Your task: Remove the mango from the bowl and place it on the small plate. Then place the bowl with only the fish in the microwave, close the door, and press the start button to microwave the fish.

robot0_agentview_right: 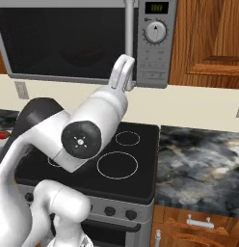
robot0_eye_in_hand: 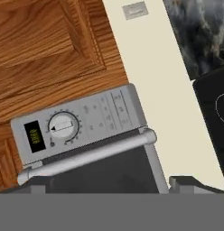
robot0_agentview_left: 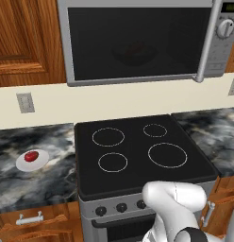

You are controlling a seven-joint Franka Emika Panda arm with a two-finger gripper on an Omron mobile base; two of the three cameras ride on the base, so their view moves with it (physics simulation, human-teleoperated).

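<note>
The microwave (robot0_agentview_left: 137,42) hangs above the stove with its dark-glass door (robot0_agentview_left: 133,45) shut. Through the glass I faintly make out the bowl (robot0_agentview_left: 134,56) with a reddish shape, the fish (robot0_agentview_left: 136,48), inside it. Away on the left counter, the dark red mango (robot0_agentview_left: 30,156) lies on the small plate (robot0_agentview_left: 41,162). My gripper (robot0_eye_in_hand: 111,186) is open and holds nothing. It points at the door's grey handle bar (robot0_eye_in_hand: 86,155) and the control panel (robot0_eye_in_hand: 100,115), with knob (robot0_eye_in_hand: 63,127) and green display (robot0_eye_in_hand: 35,135). In the right base view my white arm reaches up to the handle (robot0_agentview_right: 129,29).
A black cooktop (robot0_agentview_left: 137,153) with ring burners sits below the microwave, with marble counters (robot0_agentview_right: 198,164) on both sides. Wooden cabinets (robot0_agentview_right: 208,38) flank the microwave. Wall outlets (robot0_agentview_left: 25,102) sit on the cream backsplash.
</note>
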